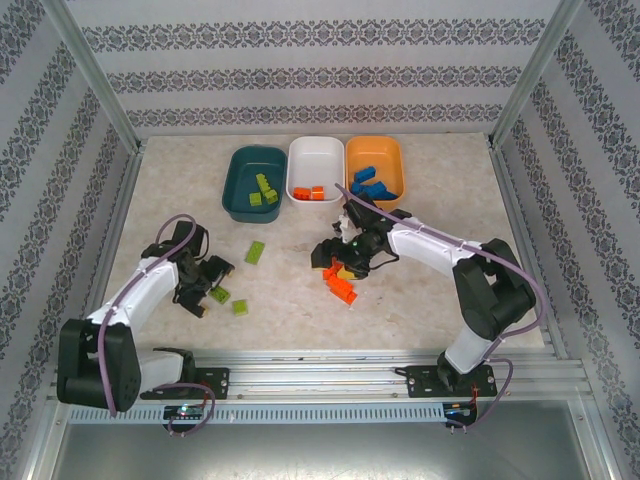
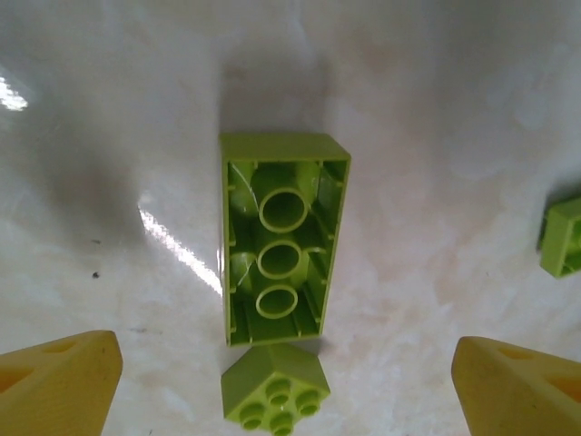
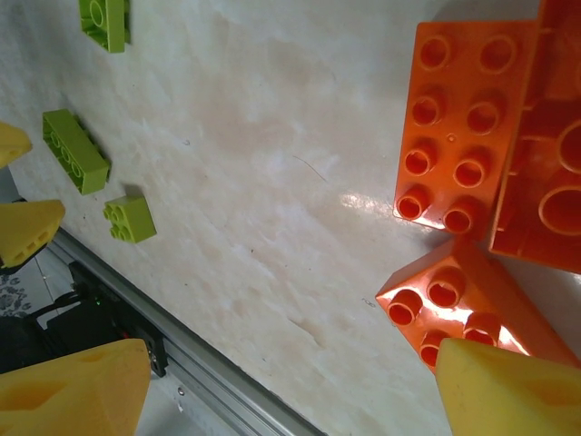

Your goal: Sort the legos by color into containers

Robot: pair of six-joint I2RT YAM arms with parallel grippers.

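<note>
The dark teal container (image 1: pixel 243 185) holds lime green legos (image 1: pixel 264 190). Orange-red legos (image 1: pixel 308 192) lie in the white container (image 1: pixel 316 160), and blue legos (image 1: pixel 370 183) in the orange container (image 1: pixel 388 152). My left gripper (image 1: pixel 205 288) (image 2: pixel 290 400) is open and low over the table. A long upside-down green lego (image 2: pixel 275 386) lies loose between its fingertips. My right gripper (image 1: pixel 340 262) (image 3: pixel 290 391) is open beside a cluster of orange-red legos (image 3: pixel 458 123) (image 1: pixel 343 287). One of them (image 3: pixel 445 304) lies by its right fingertip (image 3: pixel 513 391).
More green legos lie loose on the table (image 1: pixel 440 300): one (image 1: pixel 256 252) mid-table, one (image 1: pixel 240 307) (image 2: pixel 563 238) right of the left gripper. The metal rail (image 1: pixel 320 372) (image 3: pixel 182 354) runs along the near edge. Patterned walls enclose the other three sides.
</note>
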